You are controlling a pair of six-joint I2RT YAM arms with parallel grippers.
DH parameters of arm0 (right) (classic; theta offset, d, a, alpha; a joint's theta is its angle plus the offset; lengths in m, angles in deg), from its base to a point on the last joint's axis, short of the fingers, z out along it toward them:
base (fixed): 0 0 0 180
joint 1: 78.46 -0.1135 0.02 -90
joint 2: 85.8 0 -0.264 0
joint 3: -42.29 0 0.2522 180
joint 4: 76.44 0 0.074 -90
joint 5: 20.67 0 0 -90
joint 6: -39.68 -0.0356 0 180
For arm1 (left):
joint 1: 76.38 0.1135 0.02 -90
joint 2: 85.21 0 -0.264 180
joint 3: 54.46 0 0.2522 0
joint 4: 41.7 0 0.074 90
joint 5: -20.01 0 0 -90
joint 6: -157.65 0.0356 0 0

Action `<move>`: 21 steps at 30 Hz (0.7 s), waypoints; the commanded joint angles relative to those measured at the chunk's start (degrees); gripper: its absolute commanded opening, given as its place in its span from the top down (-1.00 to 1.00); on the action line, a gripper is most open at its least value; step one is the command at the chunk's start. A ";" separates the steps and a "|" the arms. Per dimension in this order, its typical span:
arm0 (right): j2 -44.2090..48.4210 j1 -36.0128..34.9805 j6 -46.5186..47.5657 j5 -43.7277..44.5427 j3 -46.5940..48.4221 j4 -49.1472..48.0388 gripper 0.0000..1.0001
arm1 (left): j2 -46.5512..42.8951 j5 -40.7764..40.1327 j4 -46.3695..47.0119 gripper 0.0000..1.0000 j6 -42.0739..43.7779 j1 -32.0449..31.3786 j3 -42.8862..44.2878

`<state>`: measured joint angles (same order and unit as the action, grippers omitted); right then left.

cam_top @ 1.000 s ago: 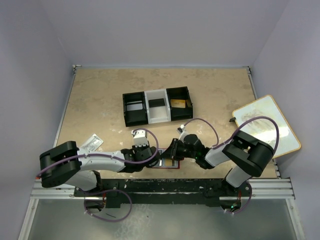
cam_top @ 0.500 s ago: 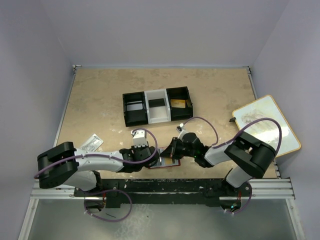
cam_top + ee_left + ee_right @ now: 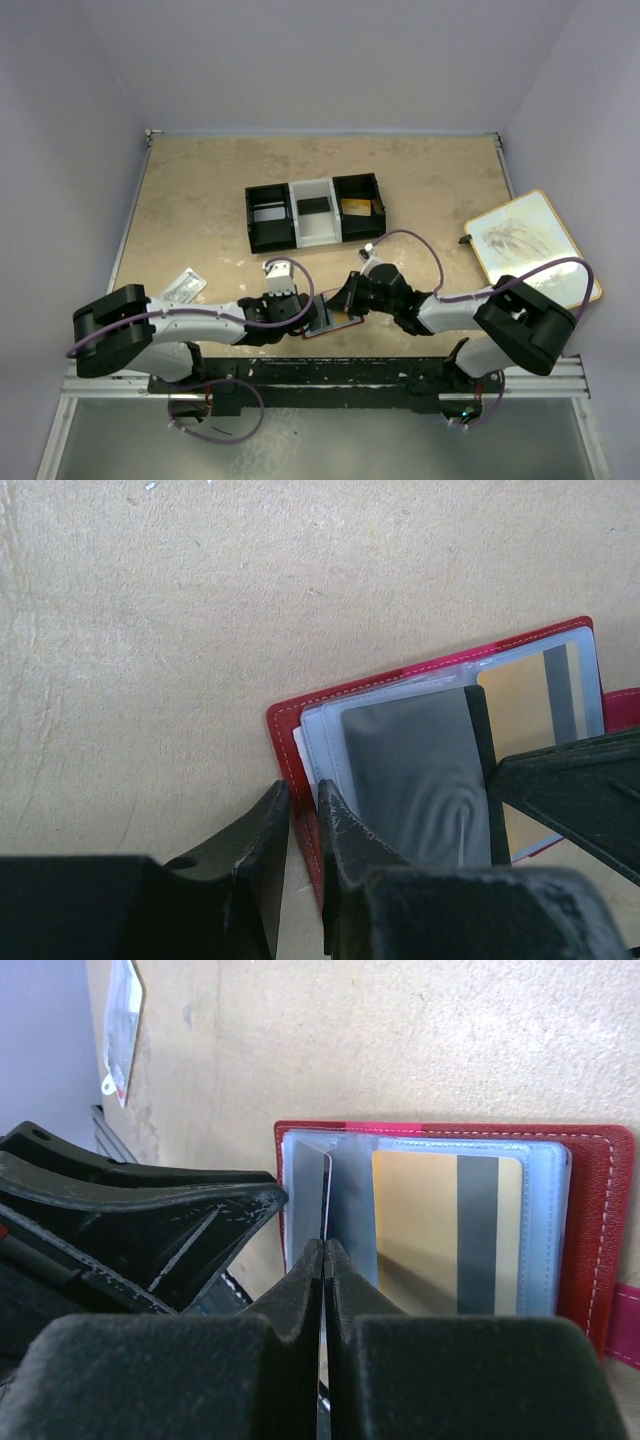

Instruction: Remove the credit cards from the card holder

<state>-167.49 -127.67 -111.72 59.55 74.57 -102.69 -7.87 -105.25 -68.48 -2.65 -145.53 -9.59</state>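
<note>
The card holder (image 3: 595, 1220) lay open near the table's (image 3: 200, 200) near edge. The right gripper (image 3: 324, 1248) was clamped on a grey credit card (image 3: 326, 1195), which plainly showed its broad face and black stripe. The left gripper (image 3: 303, 800) pinched the holder's red left edge, its fingers leaving the corner in view.

The left arm (image 3: 195, 318) and right arm (image 3: 450, 312) are wearing white shells between bulky black joint housings. Thin purple cables (image 3: 404, 233) are looping back behind each wrist. The left gripper (image 3: 303, 802) and right gripper (image 3: 323, 1252) are showing matte black, scuffed, tapering fingers.
</note>
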 commanded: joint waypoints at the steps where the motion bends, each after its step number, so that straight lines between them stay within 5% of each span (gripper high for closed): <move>1: 0.27 -0.19 1.11 1.67 -0.50 0.35 1.00 | -2.06 0.45 -0.05 0.69 -0.26 -0.38 -0.60; 13: -2.76 -0.11 0.67 1.20 -0.75 -1.65 1.00 | -9.13 3.76 7.14 0.46 2.46 -0.55 -1.46; 21: -2.08 -0.10 0.60 2.19 -0.99 -0.90 1.00 | -4.23 4.49 12.94 0.47 -0.65 -0.47 -3.16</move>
<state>-170.18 -127.67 -111.40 59.81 73.98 -102.43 -14.38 -101.28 -60.09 -1.86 -145.83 -11.31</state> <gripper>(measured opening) 0.005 0.265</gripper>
